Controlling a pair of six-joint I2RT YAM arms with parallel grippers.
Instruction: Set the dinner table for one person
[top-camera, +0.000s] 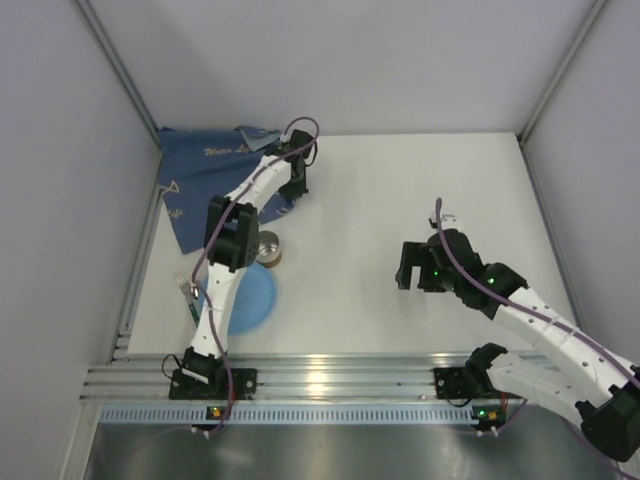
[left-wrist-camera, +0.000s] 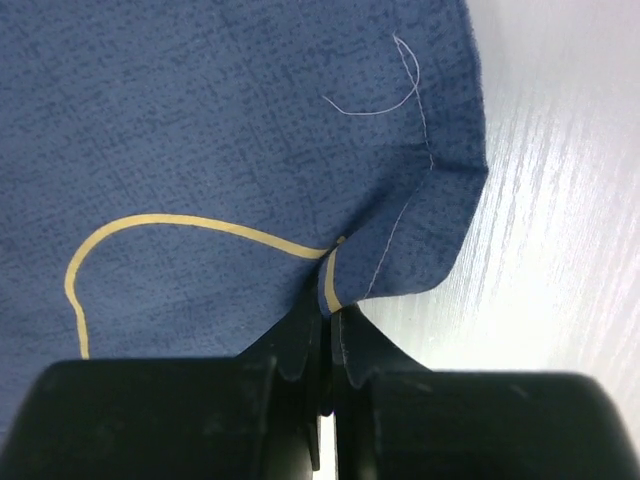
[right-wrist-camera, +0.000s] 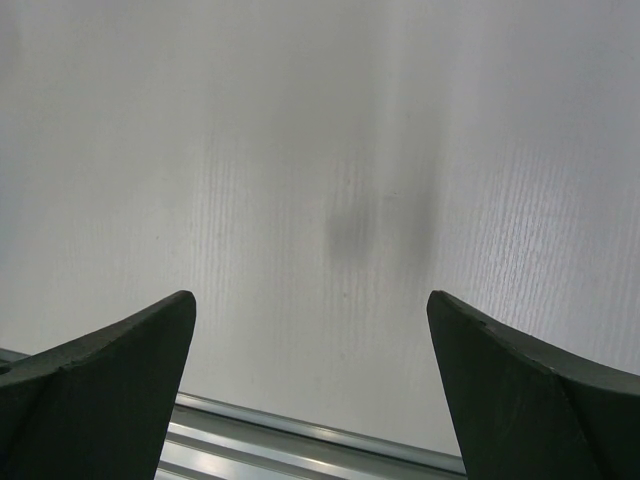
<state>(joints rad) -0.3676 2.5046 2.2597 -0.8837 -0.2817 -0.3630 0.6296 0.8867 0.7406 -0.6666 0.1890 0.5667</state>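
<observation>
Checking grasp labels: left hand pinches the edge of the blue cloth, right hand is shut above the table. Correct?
No: the right hand is open, fingers wide apart above the dinner table, per the right wrist view. The left hand does pinch the edge of the blue cloth.

Walls: pale grey panels (top-camera: 60, 150) on 3 sides
Posts: 2 metal corner struts (top-camera: 120, 70)
Near edge: ribbed aluminium rail (top-camera: 340, 378), glinting with glare
Below: brushed steel sheet (top-camera: 330, 450)

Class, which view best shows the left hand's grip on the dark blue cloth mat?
Left wrist view: the left hand is shut on an edge fold of the dark blue cloth mat. Top view shows the mat, the grip hidden by the left arm. The right wrist view misses it.
</observation>
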